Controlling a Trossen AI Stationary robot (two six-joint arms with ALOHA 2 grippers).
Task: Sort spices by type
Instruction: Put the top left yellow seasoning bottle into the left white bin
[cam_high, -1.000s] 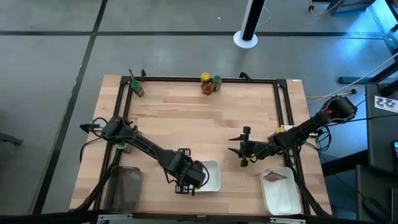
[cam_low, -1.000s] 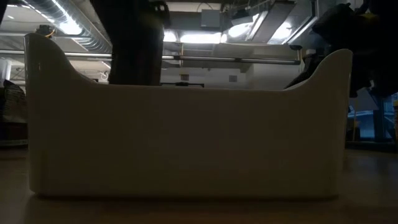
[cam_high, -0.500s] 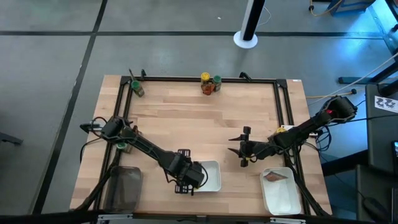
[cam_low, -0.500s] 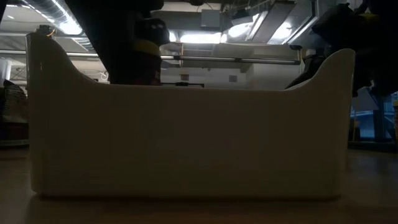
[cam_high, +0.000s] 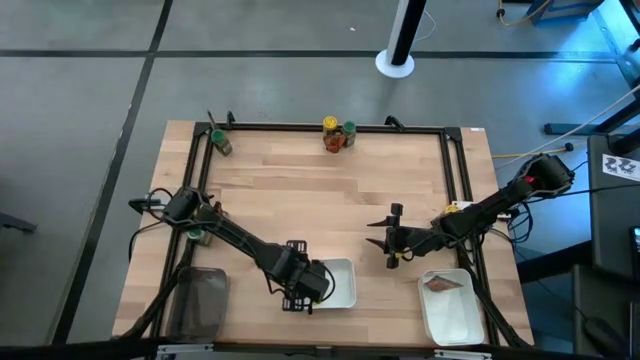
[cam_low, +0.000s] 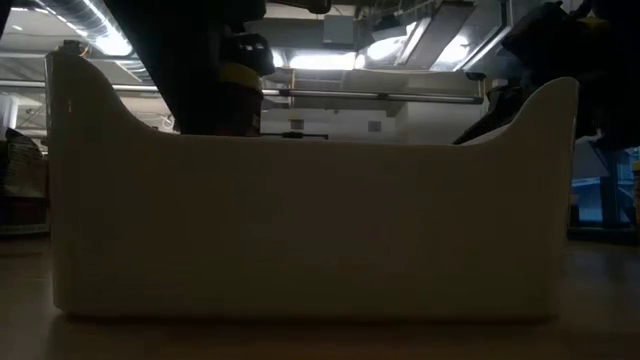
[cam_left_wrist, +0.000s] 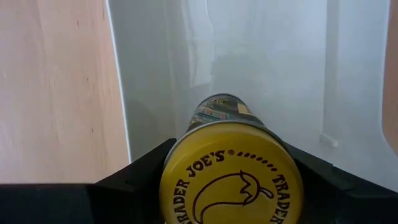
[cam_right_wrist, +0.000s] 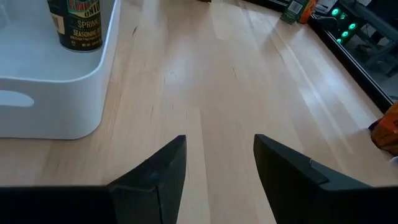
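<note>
The left gripper is hanging over the white tray at the middle of the table's near edge, its fingers flanking a yellow-capped jar that is standing upright on the tray floor. The jaws are sitting just wider than the cap, so whether they are gripping or merely bracketing the jar cannot be told; the release appears to be under way. The low view is showing the yellow cap peeking above the tray's wall beside the dark gripper.

To finish this placement cleanly, the jaws likely need to be spreading evenly and clearing both sides of the cap before the arm is lifting straight up, so neither pad is dragging the jar over.

The right gripper is waiting over bare wood toward the table's right side, jaws parted and holding nothing. A second white tray in the near right corner is holding a red-orange packet. More jars are standing at the far edge's middle, one more jar in the far left corner.
</note>
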